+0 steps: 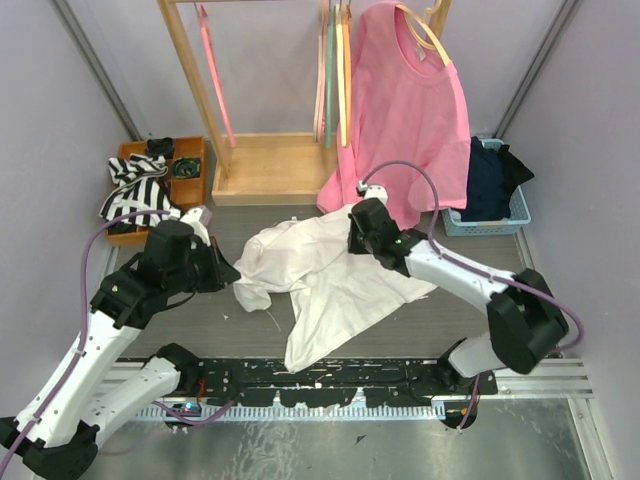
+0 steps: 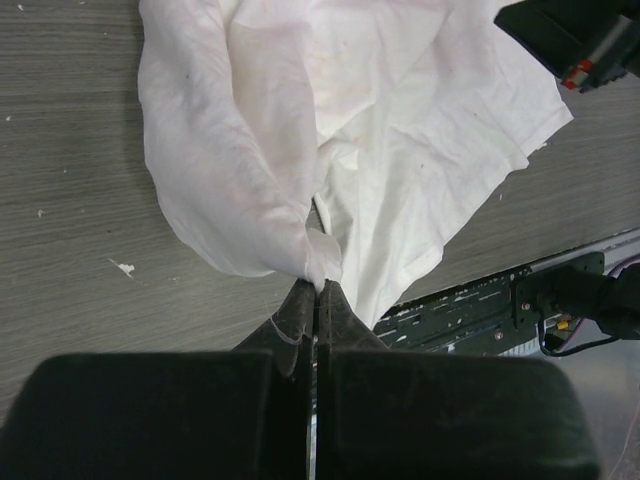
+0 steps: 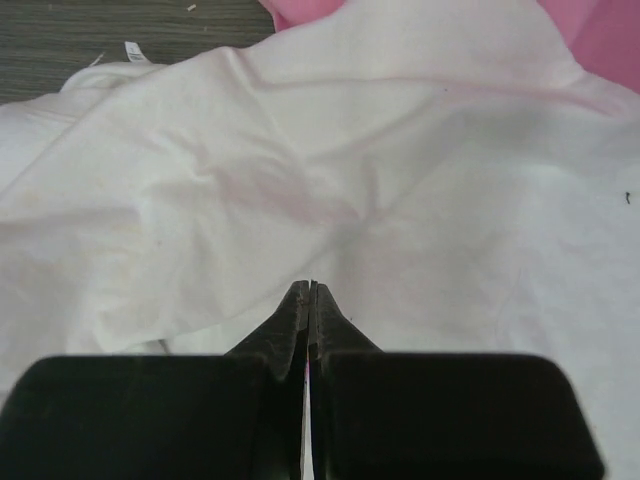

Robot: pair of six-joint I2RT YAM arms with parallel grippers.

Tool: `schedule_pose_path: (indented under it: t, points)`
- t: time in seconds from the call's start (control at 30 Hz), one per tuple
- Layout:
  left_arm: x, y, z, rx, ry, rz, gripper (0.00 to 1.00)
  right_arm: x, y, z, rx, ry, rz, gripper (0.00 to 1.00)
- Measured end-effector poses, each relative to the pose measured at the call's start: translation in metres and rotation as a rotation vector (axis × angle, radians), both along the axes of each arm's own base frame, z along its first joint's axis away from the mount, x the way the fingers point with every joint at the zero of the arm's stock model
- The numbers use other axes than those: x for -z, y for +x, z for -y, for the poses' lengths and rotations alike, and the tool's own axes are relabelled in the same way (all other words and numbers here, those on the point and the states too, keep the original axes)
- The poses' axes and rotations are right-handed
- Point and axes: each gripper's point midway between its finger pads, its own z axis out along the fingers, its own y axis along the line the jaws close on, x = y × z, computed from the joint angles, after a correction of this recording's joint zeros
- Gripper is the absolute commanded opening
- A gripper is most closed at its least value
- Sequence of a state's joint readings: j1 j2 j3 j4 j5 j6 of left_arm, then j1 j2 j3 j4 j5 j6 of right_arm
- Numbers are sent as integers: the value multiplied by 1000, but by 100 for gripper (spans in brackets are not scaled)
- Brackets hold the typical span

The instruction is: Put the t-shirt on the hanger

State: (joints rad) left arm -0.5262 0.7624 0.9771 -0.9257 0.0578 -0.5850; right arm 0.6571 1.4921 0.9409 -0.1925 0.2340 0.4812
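Left gripper (image 2: pixel 320 288) is clenched on a fold at the edge of the t-shirt (image 2: pixel 400 130), its jaws pressed together with white cloth pinched at the tips. Right gripper (image 3: pixel 310 292) is also closed, its tips against the cloth near the far edge. Whether a fold is caught between them cannot be told.

The t-shirt lies crumpled and partly spread on the table (image 1: pixel 200 330) between the two arms, with nothing threaded through it. The hanger (image 1: pixel 342 95) hangs on the rack (image 1: pixel 265 165) at the back, among other coloured hangers and well apart from the t-shirt. A pink t-shirt (image 1: pixel 410 110) hangs just beside it.

By my reading the task is at its start: the cloth is gripped, perhaps to be straightened, but the hanger is untouched, and fetching it, feeding it through the neck and seating the shoulders are all left.

A small tag (image 3: pixel 133 50) shows at the cloth's edge, its print too small to read. No brand or other writing is legible.
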Motion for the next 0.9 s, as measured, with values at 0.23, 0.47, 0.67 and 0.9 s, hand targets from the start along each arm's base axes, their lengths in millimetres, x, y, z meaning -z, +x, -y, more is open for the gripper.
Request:
schedule_pose_path:
  t: [0.23, 0.47, 0.67, 0.9]
  points:
    - [5, 2, 2, 0, 5, -10, 0, -20, -29, 21, 19, 57, 36, 24]
    - [25, 2, 3, 7, 28, -60, 0, -18, -5, 19, 40, 27, 19, 58]
    - [31, 0, 3, 15, 36, -77, 0, -5, 53, 16, 99, 3, -3, 65]
    - [33, 1, 3, 21, 46, -82, 0, 40, 94, 11, 121, -41, -98, 43]
